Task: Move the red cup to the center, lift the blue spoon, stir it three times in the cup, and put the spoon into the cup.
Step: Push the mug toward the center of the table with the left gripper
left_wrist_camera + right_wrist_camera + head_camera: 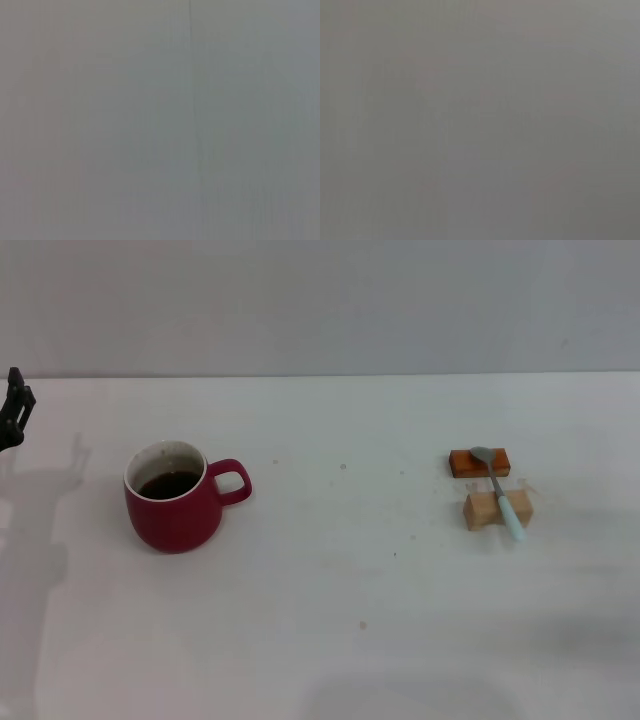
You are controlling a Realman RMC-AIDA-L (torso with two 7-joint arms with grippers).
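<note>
The red cup stands on the left part of the white table, its handle pointing right and dark liquid inside. Far to the right, the blue spoon lies across an orange block and a tan wooden block, metal bowl on the orange one and pale blue handle toward the front. My left gripper shows only as a black piece at the left edge, well left of the cup. The right gripper is out of view. Both wrist views show plain grey.
The white table runs back to a grey wall. Arm shadows fall on the table's left side and near the front edge.
</note>
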